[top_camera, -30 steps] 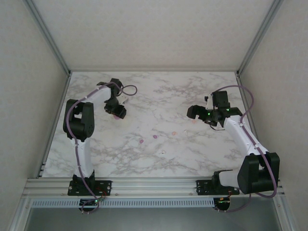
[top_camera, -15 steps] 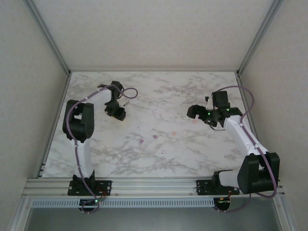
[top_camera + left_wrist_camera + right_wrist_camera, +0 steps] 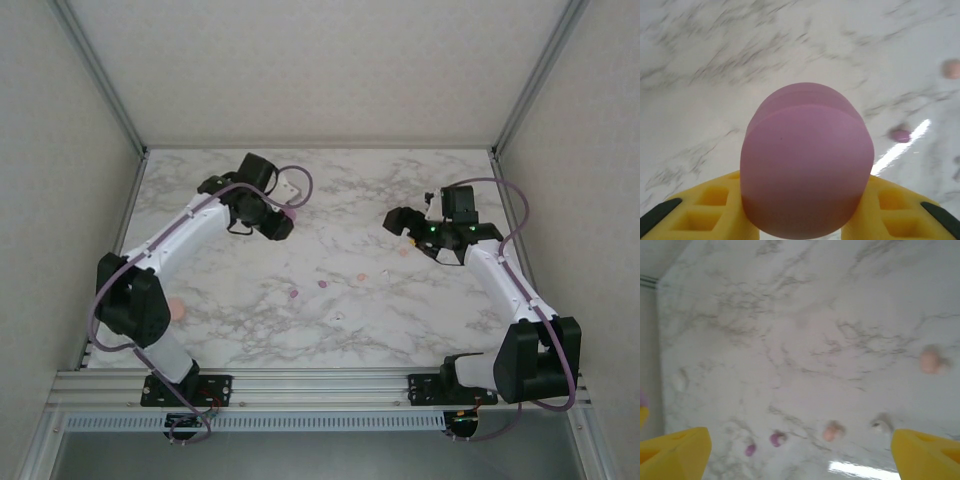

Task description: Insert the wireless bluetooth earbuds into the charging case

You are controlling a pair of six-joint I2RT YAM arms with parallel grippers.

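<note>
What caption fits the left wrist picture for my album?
Left gripper jaws hold a purple case, marble table and purple earbud beyond.

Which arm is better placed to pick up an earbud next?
Right. The right gripper is open and empty, hanging over the table with a purple earbud, a peach earbud and a white earbud lying ahead of it. The left gripper is shut on the purple case.

A robot test cell in a lab was indicated: a marble-patterned bench (image 3: 400,190) was enclosed by plain white panels (image 3: 320,70) in aluminium framing (image 3: 97,70), and the left arm (image 3: 185,225) and right arm (image 3: 505,280) were bolted to a rail (image 3: 320,385) at 6 o'clock.
</note>
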